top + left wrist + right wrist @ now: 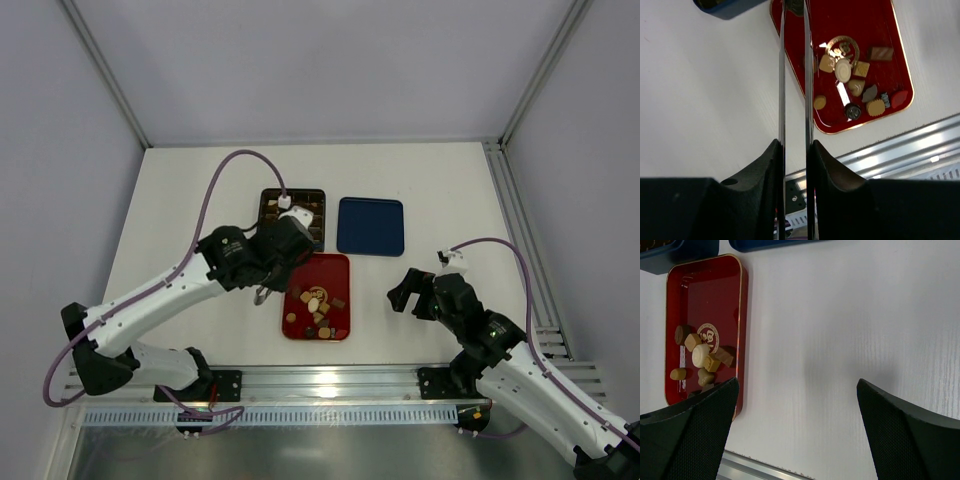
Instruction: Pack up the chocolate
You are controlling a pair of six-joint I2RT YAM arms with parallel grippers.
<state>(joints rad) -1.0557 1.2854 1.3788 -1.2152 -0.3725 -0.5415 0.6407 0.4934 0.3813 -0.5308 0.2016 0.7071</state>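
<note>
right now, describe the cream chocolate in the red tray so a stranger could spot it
Start at the flat red tray near the front middle of the white table. A gold emblem is printed on its floor, with small chocolates clustered beside it. Yours is the round piece at the emblem's edge, the only pale cream one among tan and brown neighbours.

The tongs (pixel 782 75) run off the top edge, partly hiding chocolate (pixel 843 70).

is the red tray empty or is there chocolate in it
Not empty. A cluster of chocolate lies in the near part of the tray; only its far end is bare.
</note>
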